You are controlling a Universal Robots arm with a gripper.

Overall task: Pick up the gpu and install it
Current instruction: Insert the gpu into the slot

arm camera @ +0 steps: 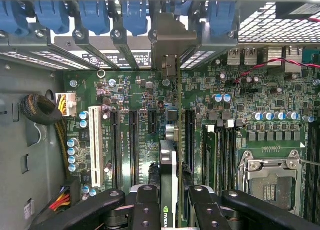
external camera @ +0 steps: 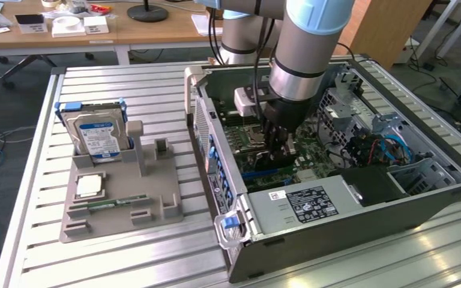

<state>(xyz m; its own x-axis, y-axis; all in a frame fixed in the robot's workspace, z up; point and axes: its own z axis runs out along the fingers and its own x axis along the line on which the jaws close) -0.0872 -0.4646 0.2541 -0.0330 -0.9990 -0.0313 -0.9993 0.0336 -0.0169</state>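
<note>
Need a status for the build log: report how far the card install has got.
Done: the graphics card is picked up and carried into the open computer case. In hand: the gripper holds it edge-on over the motherboard, its metal bracket by the rear slots. Left: whether it is seated cannot be told.

- the computer case (external camera: pixel 350 234) lies open on its side on the slatted table (external camera: pixel 134 264), toward the exterior view's right
- the gripper (external camera: pixel 277 157) is down inside it, over the motherboard (arm camera: pixel 150 95)
- the gpu (arm camera: pixel 170 180) stands edge-on between its fingers (arm camera: pixel 146 205), above the slots
- the holder tray (external camera: pixel 122 207) sits on the exterior view's left, hard drive (external camera: pixel 98 139) upright at its back
</note>
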